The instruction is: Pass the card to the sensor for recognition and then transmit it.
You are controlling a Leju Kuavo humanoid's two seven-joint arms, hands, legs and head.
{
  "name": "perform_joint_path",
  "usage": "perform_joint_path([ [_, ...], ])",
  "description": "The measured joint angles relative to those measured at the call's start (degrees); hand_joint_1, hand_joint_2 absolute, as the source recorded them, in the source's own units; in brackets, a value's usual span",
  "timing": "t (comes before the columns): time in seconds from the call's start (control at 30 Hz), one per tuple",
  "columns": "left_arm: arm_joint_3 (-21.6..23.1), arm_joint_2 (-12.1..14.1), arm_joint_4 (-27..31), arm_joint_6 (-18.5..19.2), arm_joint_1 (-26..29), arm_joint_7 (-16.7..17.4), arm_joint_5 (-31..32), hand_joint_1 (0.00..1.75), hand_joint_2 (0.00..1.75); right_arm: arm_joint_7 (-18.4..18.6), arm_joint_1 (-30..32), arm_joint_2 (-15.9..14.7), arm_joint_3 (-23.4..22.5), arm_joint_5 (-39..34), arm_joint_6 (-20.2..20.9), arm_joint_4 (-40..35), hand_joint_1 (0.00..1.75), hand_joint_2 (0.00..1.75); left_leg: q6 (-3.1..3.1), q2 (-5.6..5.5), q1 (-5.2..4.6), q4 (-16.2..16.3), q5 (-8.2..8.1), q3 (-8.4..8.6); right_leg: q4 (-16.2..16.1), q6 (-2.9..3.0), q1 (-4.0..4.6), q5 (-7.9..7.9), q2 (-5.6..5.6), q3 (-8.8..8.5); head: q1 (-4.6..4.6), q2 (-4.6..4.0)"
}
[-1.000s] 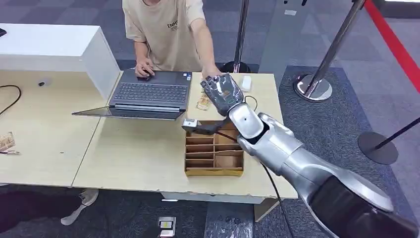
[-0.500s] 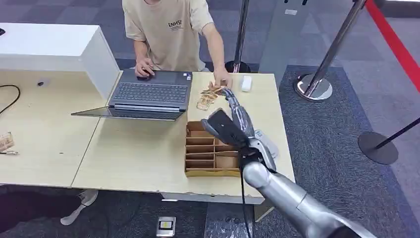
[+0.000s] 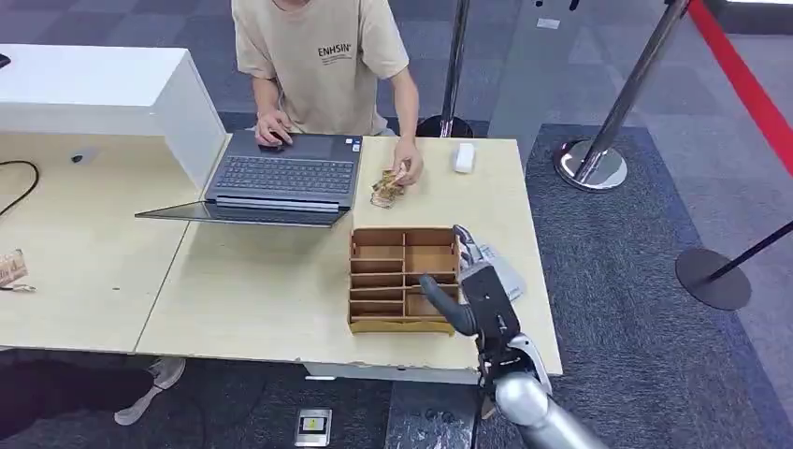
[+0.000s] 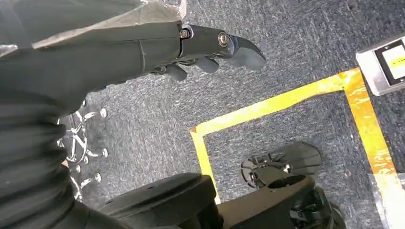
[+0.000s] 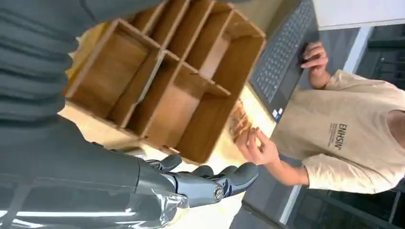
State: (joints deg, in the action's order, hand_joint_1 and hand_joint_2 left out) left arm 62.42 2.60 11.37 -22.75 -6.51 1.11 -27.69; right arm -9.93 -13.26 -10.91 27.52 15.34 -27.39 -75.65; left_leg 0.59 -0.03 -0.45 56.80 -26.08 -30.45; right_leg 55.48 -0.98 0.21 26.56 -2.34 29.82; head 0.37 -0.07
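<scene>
Near the far edge of the table (image 3: 281, 309), just right of the laptop (image 3: 281, 178), the card (image 3: 385, 190) lies with a small cluster of cards under the fingers of a person's hand (image 3: 408, 171); the right wrist view shows that hand (image 5: 255, 145) touching the cards (image 5: 239, 123) just beyond the box. The person, in a beige T-shirt (image 3: 320, 61), has the other hand on the laptop's far edge. On the near side of the cards, at the table's near edge, stands an open wooden compartment box (image 3: 404, 281), its partitions bare in the right wrist view (image 5: 162, 81). The right hand (image 3: 472, 290) hovers at the box's right side with its fingers (image 5: 224, 179) loosely apart and nothing in them. A small white device (image 3: 464, 156) sits at the far right corner of the table. The left hand (image 4: 210, 47) hangs over grey carpet with yellow floor tape (image 4: 282, 100), fingers slightly curled, holding nothing.
</scene>
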Motion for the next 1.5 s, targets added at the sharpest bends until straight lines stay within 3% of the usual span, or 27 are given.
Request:
perform_joint_path([
  [0.17,-0.02,0.04,0.0,0.13,-0.01,0.5,0.0,0.0,1.75,0.48,1.55,-0.94,0.07,3.9,-1.47,-0.61,0.0,1.75,0.0,0.01,0.0,0.0,0.0,-0.01,0.0,0.0,0.0,0.0,0.0,0.0,0.0,0.0],
  [0.4,-0.02,0.04,0.02,-0.04,-0.04,0.4,0.2,0.0,1.75,6.19,1.91,-1.2,1.66,25.33,-8.92,-0.5,0.0,1.75,0.0,0.01,0.0,0.0,0.0,0.0,0.0,0.0,0.0,0.0,0.0,0.0,0.0,0.0],
  [0.5,-0.02,0.04,0.02,-0.04,-0.05,0.33,0.28,0.0,1.75,7.87,1.79,-1.25,2.84,29.99,-9.05,-0.31,0.0,1.75,0.0,0.01,0.0,0.0,0.0,-0.01,0.01,0.0,0.0,0.0,0.0,0.0,0.0,0.0],
  [0.7,-0.02,0.04,0.02,-0.04,-0.16,0.33,0.42,0.0,1.75,8.83,1.51,-1.33,4.39,31.94,-9.11,0.13,0.0,1.75,0.0,0.01,0.0,0.0,0.0,-0.01,0.01,0.0,0.0,0.0,0.0,0.0,0.0,0.0],
  [0.83,-0.02,0.04,0.02,-0.04,-0.47,0.48,0.52,0.0,1.75,11.63,0.82,-1.36,5.62,39.66,-9.29,0.76,0.0,1.75,0.0,0.01,0.0,0.0,0.0,-0.01,0.01,0.0,0.0,0.0,0.0,0.0,0.0,0.0],
  [0.97,-0.02,0.04,0.02,-0.02,-0.93,0.63,0.77,0.0,1.75,13.55,-0.17,-1.25,7.21,44.72,-8.3,1.4,0.0,1.75,0.0,0.01,0.0,0.0,0.0,-0.01,0.02,0.0,0.0,0.0,0.0,-0.01,-0.02,0.0],
  [1.23,-0.02,0.02,0.02,0.04,-1.5,0.92,0.9,0.0,1.75,13.86,-2.13,-0.92,9.2,45.07,-6.27,3.39,0.0,1.75,-0.01,0.01,0.0,0.0,0.01,-0.01,0.03,0.0,0.0,0.0,0.0,-0.01,0.0,0.0],
  [1.5,0.0,0.0,0.02,0.55,-1.91,1.05,1.44,0.0,1.75,16.07,-6.93,-0.87,10.8,46.54,0.18,3.83,0.0,1.75,-0.02,0.04,0.0,0.0,0.03,0.0,0.03,0.0,0.0,0.0,0.0,0.0,0.0,0.0],
])
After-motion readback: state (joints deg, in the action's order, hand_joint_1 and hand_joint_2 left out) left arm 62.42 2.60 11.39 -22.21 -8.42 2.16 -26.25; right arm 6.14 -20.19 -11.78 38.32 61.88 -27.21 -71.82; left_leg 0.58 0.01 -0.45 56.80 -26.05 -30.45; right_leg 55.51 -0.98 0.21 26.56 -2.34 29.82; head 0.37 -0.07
